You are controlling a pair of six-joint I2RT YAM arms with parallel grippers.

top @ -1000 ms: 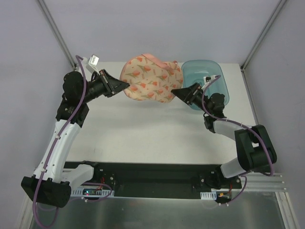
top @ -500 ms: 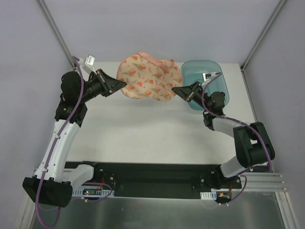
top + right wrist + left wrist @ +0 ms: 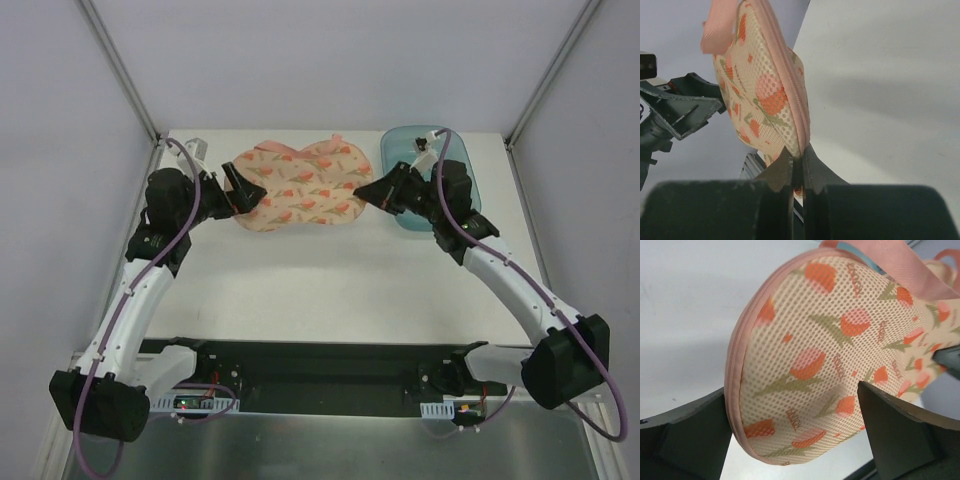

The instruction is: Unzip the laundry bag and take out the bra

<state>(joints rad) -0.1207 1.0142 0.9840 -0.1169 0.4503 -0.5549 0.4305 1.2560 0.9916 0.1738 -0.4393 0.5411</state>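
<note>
Right wrist view: the right gripper clamps the zip edge of the laundry bag; the left gripper straddles its other end, spread, apparently not touching.

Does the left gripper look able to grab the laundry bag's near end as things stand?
Likely yes: the left gripper stands open around the bag's rounded end, nothing between, while the right gripper pinches the other edge.

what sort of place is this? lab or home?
Probably a lab test cell: bare white table boxed in by plain grey walls, two robot arms bolted along its near edge, laundry bag and basin as props.
</note>
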